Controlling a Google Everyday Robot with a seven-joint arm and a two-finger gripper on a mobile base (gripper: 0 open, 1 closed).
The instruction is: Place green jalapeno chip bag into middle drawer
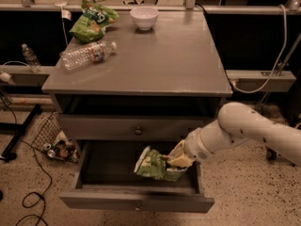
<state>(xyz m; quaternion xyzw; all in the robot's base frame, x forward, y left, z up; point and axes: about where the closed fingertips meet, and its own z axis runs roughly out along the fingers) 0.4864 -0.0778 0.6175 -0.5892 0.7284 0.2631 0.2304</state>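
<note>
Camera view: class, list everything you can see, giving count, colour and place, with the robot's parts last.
cabinet: one, gray, centre.
open drawer: one, gray, pulled out at the bottom.
closed drawer: one, gray, above the open drawer.
chip bag: one, pale green, held over the open drawer, right side.
green bag: one, bright green, cabinet top, back left.
bowl: one, white, cabinet top, back.
bottle: one, clear, lying on cabinet top, left.
small bottle: one, clear, far left.
wire basket: one, floor, left.
arm: one, white, from the right.
gripper: one, over the open drawer, fingers shut on the chip bag.
</note>
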